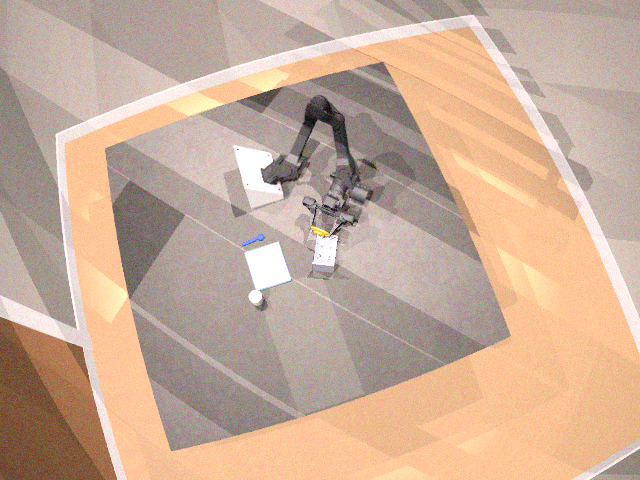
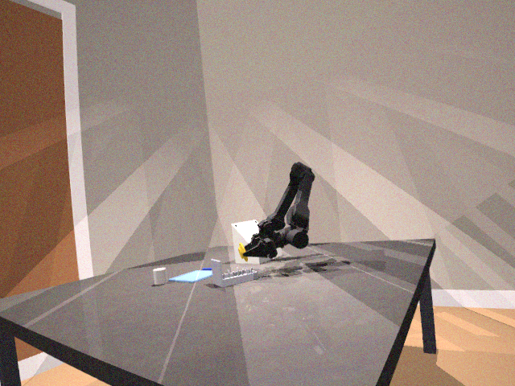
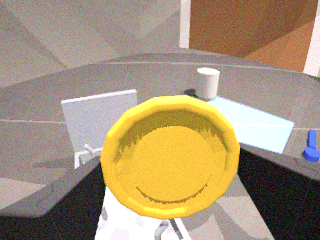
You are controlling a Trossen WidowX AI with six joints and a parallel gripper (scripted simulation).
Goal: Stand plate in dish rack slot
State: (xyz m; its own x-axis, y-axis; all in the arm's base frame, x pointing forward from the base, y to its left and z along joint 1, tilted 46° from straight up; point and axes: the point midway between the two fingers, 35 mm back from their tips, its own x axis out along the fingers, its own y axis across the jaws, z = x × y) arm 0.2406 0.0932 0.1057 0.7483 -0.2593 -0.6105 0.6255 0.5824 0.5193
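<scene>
The yellow plate (image 1: 320, 231) (image 2: 242, 252) (image 3: 170, 160) is held up off the table, steeply tilted and near upright, its hollow face toward the wrist camera. My gripper (image 1: 320, 231) (image 2: 245, 252) (image 3: 170, 158) is shut on it, a finger at each side of its rim. The light grey dish rack (image 1: 323, 268) (image 2: 216, 273) (image 3: 100, 119) stands on the table with a tall panel at its far end and short pegs. The plate is above the rack's end nearer the arm, with a gap below it in the exterior view. In the wrist view the plate hides part of the rack.
A pale blue board (image 1: 267, 266) (image 2: 189, 276) (image 3: 255, 122) lies beside the rack. A white cup (image 1: 255, 297) (image 2: 158, 276) (image 3: 207, 84) stands beyond it, and a blue spoon (image 1: 252, 240) (image 3: 311, 152) lies near it. A white sloped block (image 1: 253, 173) (image 2: 245, 244) stands beside the arm.
</scene>
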